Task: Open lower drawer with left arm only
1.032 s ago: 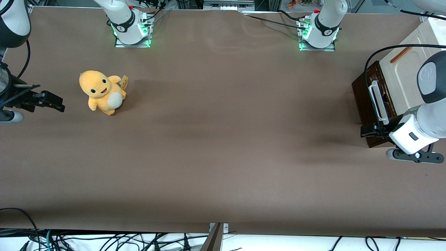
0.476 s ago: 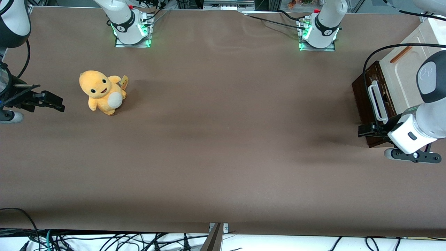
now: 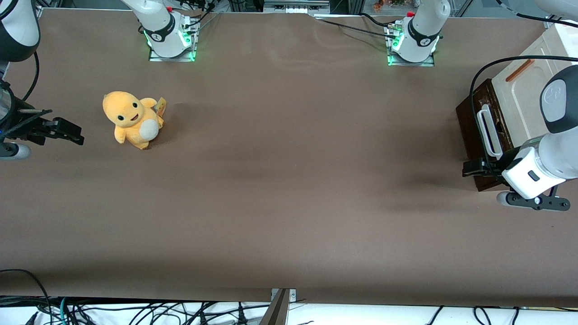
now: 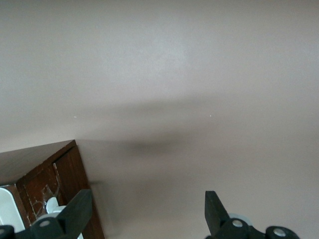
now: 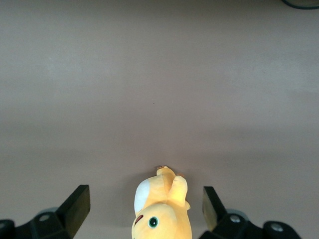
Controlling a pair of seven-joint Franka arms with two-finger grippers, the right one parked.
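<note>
At the right edge of the front view, the left arm's gripper hangs with fingers spread wide at the near corner of the lower drawer, seemingly lining up to catch its white handle.

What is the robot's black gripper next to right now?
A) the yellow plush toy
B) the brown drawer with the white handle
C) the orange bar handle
B: the gripper, fingers open, sits at the near corner of the drawer, just past the end of its white handle; the plush toy lies toward the parked arm's end of the table.
</note>
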